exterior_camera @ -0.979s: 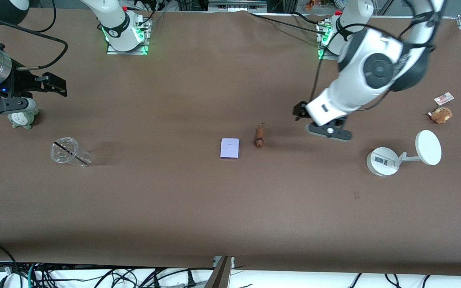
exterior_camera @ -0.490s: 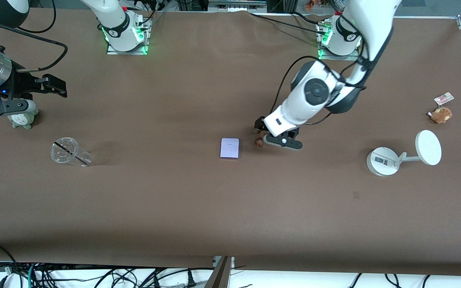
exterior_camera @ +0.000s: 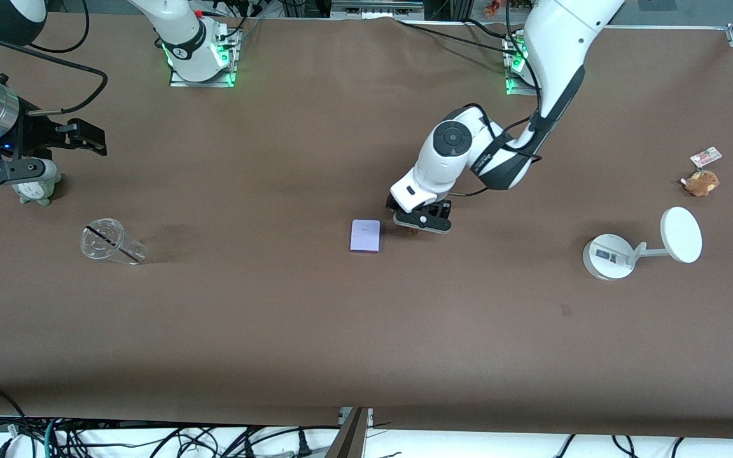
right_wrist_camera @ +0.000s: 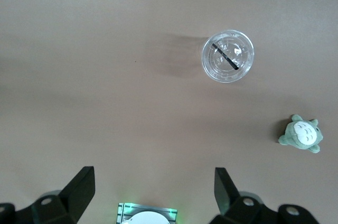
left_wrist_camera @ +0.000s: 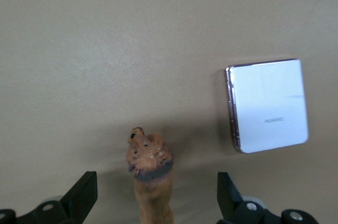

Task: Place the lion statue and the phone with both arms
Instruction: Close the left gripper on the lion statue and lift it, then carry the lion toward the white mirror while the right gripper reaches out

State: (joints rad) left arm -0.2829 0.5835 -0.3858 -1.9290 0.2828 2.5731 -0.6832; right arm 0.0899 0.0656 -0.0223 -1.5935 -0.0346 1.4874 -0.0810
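Observation:
The lion statue (left_wrist_camera: 151, 176), a small orange-brown figurine with a darker mane, lies on the brown table (exterior_camera: 366, 331) beside the phone (exterior_camera: 365, 236). In the front view only a sliver of the lion statue (exterior_camera: 412, 231) shows under the left hand. My left gripper (exterior_camera: 418, 221) hangs low over it, open. In the left wrist view the lion lies between the two black fingers (left_wrist_camera: 80, 198) without touching either. The pale lavender phone (left_wrist_camera: 268, 105) lies flat and untouched. My right gripper (exterior_camera: 90, 138) waits open in the air at the right arm's end, over the grey-green plush.
A clear plastic cup (exterior_camera: 112, 242) stands upright near the grey-green plush (exterior_camera: 37, 189). At the left arm's end stand a white round stand with a disc (exterior_camera: 608, 256) and a brown plush (exterior_camera: 701, 182) with a tag.
The left arm has swung from near the white stand toward the table's middle and come down over the lion statue. The right arm has not moved.

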